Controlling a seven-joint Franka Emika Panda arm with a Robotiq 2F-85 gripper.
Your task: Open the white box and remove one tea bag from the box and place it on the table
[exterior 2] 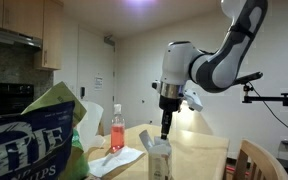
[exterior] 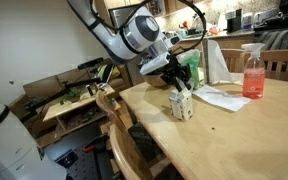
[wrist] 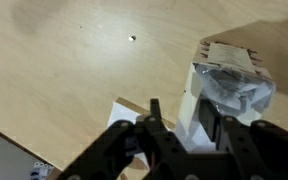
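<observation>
The white box stands upright on the light-wood table, near its edge. In the wrist view the white box has its top open, and crinkled shiny lining fills the opening. No tea bag can be told apart inside it. My gripper hangs just above the box with its jaws apart. The box's near wall shows in the gap between the dark fingers. In both exterior views the gripper points down at a tilt over the box.
A pink spray bottle and flat white paper sheets lie beyond the box. Wooden chairs stand along the table edge. A cluttered low bench sits behind. A large chip bag fills the foreground in an exterior view.
</observation>
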